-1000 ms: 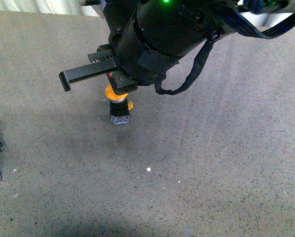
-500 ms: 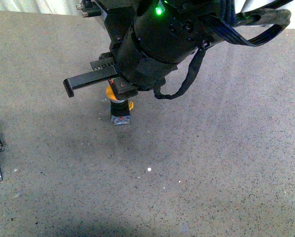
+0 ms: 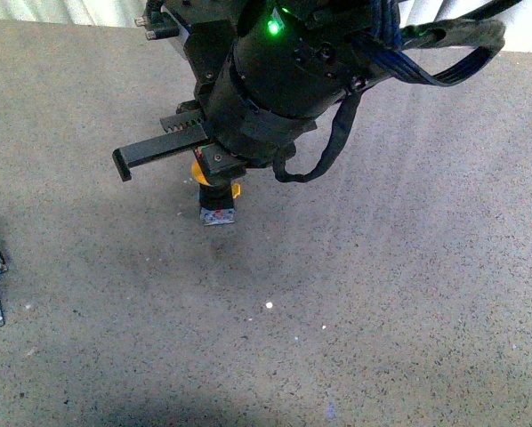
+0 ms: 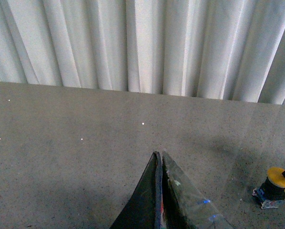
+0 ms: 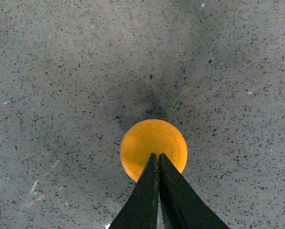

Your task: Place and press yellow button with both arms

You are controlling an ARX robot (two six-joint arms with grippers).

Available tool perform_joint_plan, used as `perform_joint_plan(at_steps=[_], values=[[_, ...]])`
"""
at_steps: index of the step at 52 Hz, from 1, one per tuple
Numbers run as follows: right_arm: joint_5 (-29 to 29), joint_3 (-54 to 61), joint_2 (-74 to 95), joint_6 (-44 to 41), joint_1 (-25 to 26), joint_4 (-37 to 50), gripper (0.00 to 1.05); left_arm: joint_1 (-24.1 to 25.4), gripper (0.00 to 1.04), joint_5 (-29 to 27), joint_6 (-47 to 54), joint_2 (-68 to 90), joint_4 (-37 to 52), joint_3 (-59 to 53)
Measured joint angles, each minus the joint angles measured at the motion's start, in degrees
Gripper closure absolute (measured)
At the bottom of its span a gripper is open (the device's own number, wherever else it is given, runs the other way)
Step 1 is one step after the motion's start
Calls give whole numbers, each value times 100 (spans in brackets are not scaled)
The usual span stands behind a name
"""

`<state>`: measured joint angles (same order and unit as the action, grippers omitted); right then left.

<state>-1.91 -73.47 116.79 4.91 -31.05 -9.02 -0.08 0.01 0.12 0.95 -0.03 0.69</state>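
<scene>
Your right hand (image 5: 157, 155) — fingers together — hangs straight over the yellow button (image 5: 152, 136); the left hand (image 4: 159, 155), also closed, sits well off at 8 o'clock.

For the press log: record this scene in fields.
yellow button: upright on the grey speckled surface
right hand: shut, tips over the button's cap, apparently touching it
left hand: shut, holding nothing, well apart from the button
task stage: button placed; press seems under way with the right hand only
</scene>
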Motion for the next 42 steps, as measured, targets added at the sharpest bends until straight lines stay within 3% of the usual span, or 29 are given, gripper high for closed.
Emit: perform_joint_plan(at_steps=[24,34,42], values=[[201,533,-481,225,83,608,103,0,103,0,0,0,0,0],[-94,1019,-1386,256,260,946,103,0,103,0,0,0,0,0],[-155,1530,-2337,240,461,1207,79,0,103,2,0,0,0,0]])
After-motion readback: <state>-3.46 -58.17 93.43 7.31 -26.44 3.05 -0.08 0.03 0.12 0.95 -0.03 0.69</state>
